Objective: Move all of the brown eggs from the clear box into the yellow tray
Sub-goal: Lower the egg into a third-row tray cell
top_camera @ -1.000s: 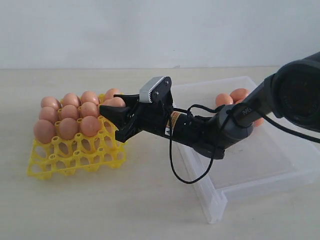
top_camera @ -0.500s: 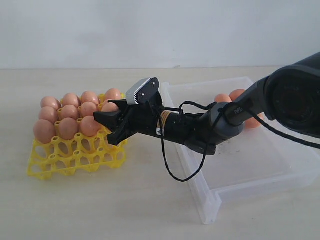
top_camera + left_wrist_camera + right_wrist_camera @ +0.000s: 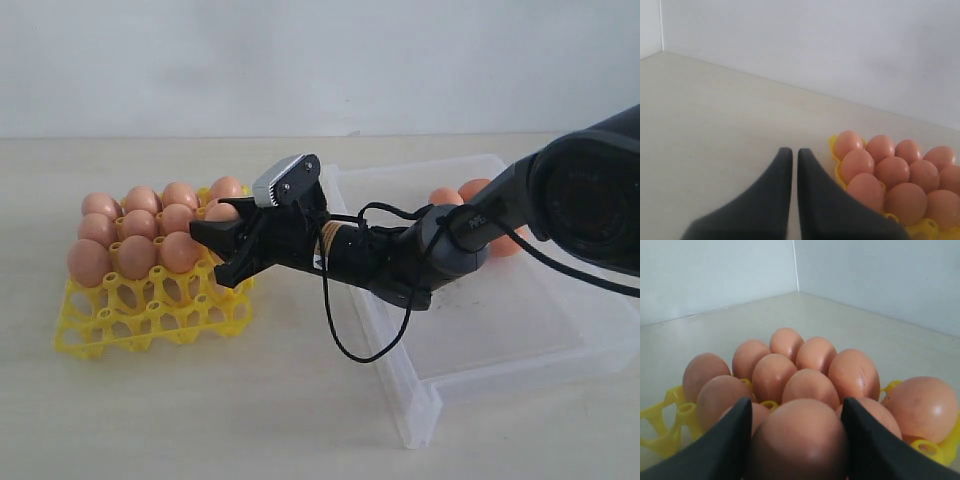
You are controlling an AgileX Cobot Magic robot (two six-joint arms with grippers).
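Observation:
My right gripper (image 3: 218, 245) is shut on a brown egg (image 3: 221, 212) and holds it over the right side of the yellow tray (image 3: 150, 310). In the right wrist view that egg (image 3: 800, 440) fills the gap between the dark fingers (image 3: 732, 440), with several brown eggs (image 3: 772, 375) seated in the tray's cups behind it. At least three brown eggs (image 3: 470, 190) show in the far part of the clear box (image 3: 500, 330), partly hidden by the arm. My left gripper (image 3: 791, 152) is shut and empty, over bare table beside the tray's eggs (image 3: 890, 172).
The right arm and its black cable (image 3: 345, 345) stretch from the clear box across its near-left wall to the tray. The tray's front cups (image 3: 120, 325) stand without eggs. A pale wall (image 3: 320, 60) runs behind the table.
My right gripper has moved left and slightly down with the egg, closer over the tray. In the last half second it has barely shifted.

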